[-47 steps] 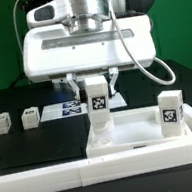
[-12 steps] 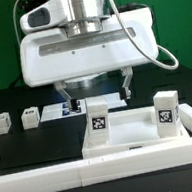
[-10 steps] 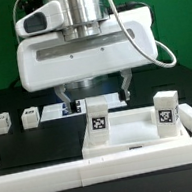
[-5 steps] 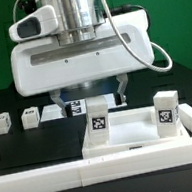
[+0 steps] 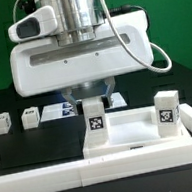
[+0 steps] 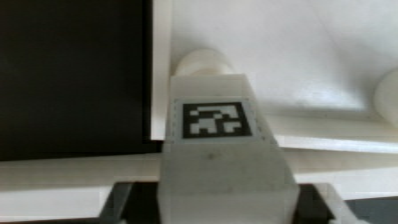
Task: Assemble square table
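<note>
Upright leg (image 5: 92, 117) clamped between jaws, on slab (image 5: 140, 130)

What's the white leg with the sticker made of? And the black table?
Leg: probably white plastic, matte, with soft rounded edges and no shine. Table: black, dull, no reflections; maybe a mat or cloth, can't tell.

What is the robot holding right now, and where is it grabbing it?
It looks like a white leg, standing upright on the tabletop. The jaws pinch its upper end, one on each side.
</note>
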Motion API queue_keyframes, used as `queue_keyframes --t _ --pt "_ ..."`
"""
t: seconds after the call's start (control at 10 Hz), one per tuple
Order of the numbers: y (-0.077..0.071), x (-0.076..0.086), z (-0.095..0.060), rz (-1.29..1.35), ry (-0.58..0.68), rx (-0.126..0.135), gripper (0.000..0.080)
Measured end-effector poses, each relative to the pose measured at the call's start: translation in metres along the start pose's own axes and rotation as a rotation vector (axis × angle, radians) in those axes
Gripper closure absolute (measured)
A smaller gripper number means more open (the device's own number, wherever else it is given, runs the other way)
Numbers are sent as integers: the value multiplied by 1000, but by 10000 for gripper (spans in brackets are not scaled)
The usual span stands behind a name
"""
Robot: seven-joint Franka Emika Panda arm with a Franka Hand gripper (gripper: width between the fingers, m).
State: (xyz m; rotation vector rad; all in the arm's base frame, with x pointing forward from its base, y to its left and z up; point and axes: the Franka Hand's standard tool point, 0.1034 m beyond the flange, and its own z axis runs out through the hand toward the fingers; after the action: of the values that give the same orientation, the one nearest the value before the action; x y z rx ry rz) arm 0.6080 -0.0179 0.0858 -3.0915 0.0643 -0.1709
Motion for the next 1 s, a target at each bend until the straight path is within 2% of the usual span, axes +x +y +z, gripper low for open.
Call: queue_keyframes --t 0.4,1.0 --pt "0 0 0 87 0 3 509" --pt "-9 0 1 598 20 5 508"
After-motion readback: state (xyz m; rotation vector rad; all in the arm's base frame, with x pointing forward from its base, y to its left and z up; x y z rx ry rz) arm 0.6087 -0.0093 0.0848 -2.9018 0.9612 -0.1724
